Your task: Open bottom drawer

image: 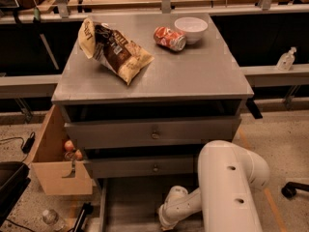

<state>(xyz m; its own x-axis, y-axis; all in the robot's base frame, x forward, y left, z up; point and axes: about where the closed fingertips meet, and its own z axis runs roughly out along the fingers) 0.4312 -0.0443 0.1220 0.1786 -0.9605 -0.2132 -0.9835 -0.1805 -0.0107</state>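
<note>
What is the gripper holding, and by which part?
Cannot be told: the gripper sits low over the bottom drawer, at the picture's lower edge.

Chip bag [116, 50] lies near red can [170, 37] and bowl [190, 29].

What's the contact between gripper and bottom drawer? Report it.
Cannot tell. Camera view: the gripper hangs low over the bottom drawer, contact point out of view.
</note>
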